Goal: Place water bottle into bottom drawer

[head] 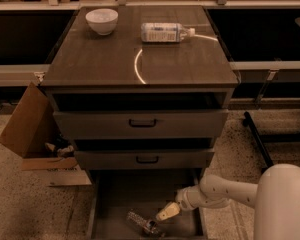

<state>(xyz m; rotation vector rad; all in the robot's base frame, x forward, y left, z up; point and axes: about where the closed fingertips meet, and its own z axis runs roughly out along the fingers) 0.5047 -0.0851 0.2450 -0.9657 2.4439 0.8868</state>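
Observation:
The water bottle (141,222), small and clear with a red mark on its band, lies on its side on the floor of the bottom drawer (182,224), which is pulled out. My gripper (166,212) is inside the drawer, just right of and slightly above the bottle's near end. It is open and holds nothing. My white arm reaches in from the lower right.
On the cabinet top (180,64) stand a white bowl (101,20) and a larger bottle with a wide pale label (165,32). The two upper drawers with black handles (142,123) are partly open. A cardboard box (27,126) sits on the floor at the left.

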